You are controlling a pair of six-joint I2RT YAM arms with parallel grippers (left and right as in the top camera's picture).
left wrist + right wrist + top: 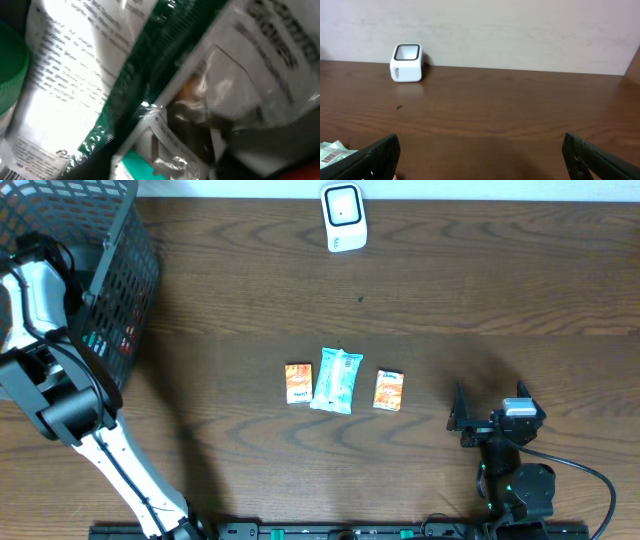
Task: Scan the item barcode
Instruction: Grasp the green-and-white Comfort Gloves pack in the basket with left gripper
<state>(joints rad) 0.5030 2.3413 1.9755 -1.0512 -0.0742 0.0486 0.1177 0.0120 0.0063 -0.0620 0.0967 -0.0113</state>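
Inside the basket (130, 280), the hidden left fingers, grip unknowable, may pinch two crowded packets (70, 75) at once; right gripper (480, 160) gapes empty.

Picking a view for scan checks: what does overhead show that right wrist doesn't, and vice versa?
Overhead only: black mesh basket at the table's left with the left arm in it, and two orange packets. Right wrist only: more of the wall behind the table, and a barcode on the pale blue packet. Both: white scanner, that packet, wooden table, open right gripper.
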